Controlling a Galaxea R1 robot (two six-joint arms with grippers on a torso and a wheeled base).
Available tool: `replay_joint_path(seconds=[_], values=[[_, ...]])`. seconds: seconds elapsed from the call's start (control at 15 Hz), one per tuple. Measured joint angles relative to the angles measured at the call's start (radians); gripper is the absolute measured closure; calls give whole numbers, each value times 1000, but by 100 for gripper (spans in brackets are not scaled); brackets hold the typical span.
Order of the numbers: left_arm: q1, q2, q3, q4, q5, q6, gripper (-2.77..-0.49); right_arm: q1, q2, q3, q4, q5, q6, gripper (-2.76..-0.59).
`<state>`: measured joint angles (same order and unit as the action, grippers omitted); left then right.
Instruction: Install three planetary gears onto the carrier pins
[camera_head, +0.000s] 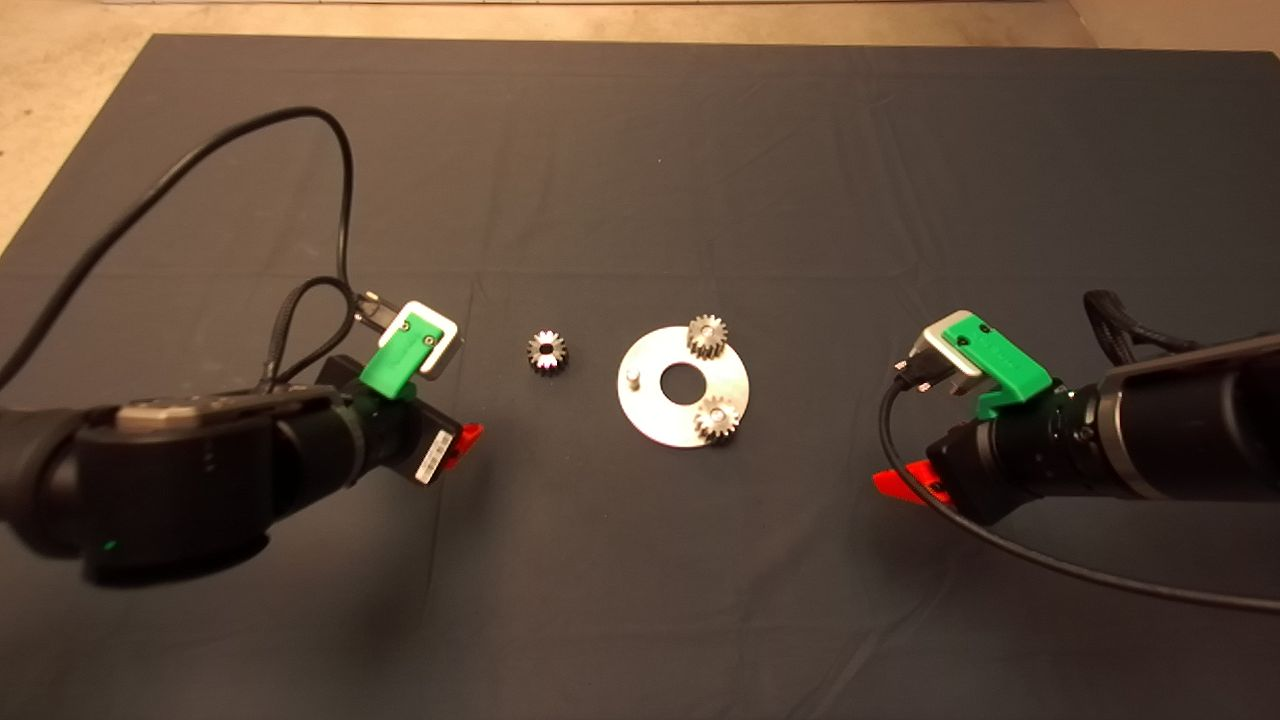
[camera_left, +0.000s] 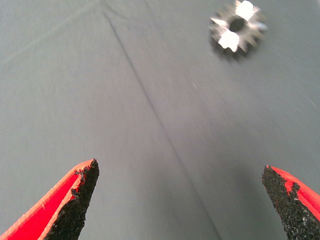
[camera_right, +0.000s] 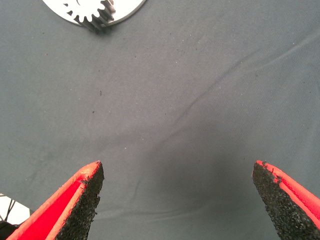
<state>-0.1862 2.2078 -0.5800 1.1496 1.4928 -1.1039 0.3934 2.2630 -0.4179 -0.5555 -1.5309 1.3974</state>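
Two planetary gears (camera_head: 707, 336) (camera_head: 717, 418) sit on pins of the shiny disc (camera_head: 655, 405). One pin (camera_head: 632, 378) is bare. A third gear (camera_head: 547, 351) lies on the mat (camera_head: 640, 150), beside the disc. The left gripper (camera_left: 180, 200) and the right gripper (camera_right: 177, 197) both have their fingers spread wide, holding nothing.

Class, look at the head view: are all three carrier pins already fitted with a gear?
No. Two gears sit on the disc, one pin stands bare, and the third gear lies on the mat.
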Motion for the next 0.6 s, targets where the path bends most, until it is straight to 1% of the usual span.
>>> replay_joint_path(seconds=[0.07, 0.13, 0.2, 0.27, 0.4, 0.6], values=[[0, 23, -36, 6, -19, 11, -236, 0, 0, 0, 0, 0, 0, -220], [4, 50, -58, 13, -33, 13, -236, 0, 1, 0, 0, 0, 0, -220], [12, 70, -69, 22, -43, 14, -236, 0, 0, 0, 0, 1, 1, -220], [21, 92, -87, 22, -46, 14, -236, 0, 0, 0, 0, 0, 2, -220], [27, 124, -106, 26, -46, 12, -236, 0, 0, 0, 0, 1, 2, -220], [28, 128, -109, 35, -47, -4, -236, 0, 0, 0, 0, 0, 2, -220]])
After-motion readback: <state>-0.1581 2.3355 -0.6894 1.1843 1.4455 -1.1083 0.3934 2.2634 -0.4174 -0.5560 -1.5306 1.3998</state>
